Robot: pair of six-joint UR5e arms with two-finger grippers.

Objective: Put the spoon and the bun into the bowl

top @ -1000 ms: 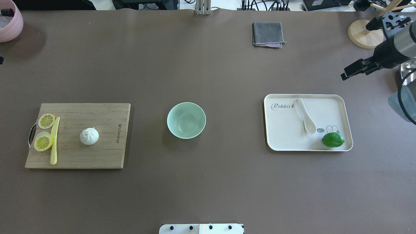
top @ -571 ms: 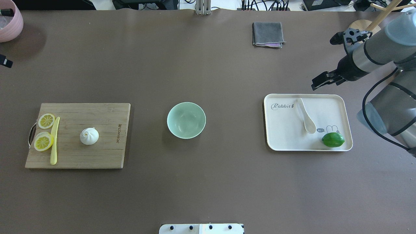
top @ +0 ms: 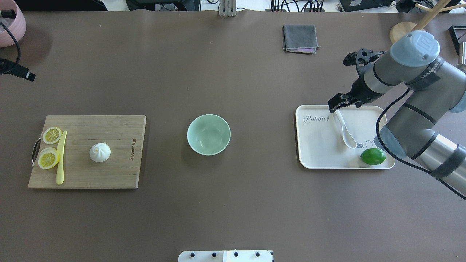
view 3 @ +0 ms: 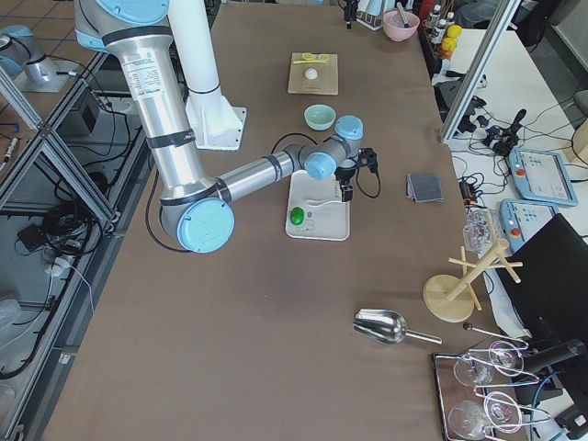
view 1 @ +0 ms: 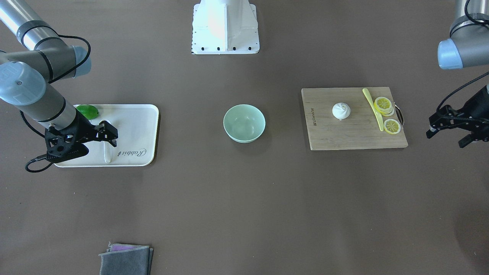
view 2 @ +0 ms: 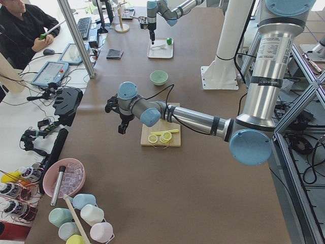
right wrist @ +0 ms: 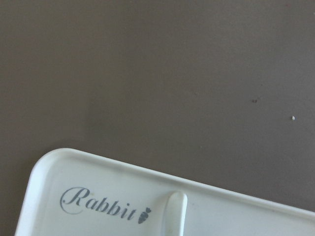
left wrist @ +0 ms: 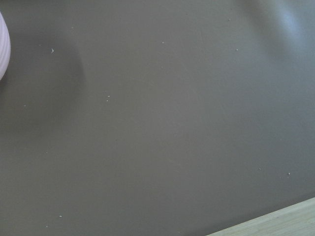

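The right gripper (top: 335, 103) hovered over the far edge of the tray (top: 316, 145), above the handle end of the spoon (top: 345, 131). Its fingers were spread and held nothing. The spoon lay on the tray, scoop toward the robot, near a lime (top: 373, 156) in the tray's corner. The bowl (top: 190, 135) stood at mid-table, between the tray and the board (top: 109, 174), well apart from both. The bun (top: 100, 152) sat upright on the board, near a yellow knife (top: 60, 160) and three lemon slices (top: 49, 159). The left gripper (view 1: 446, 137) hung off the board's handle end, over the table, fingers apart and empty.
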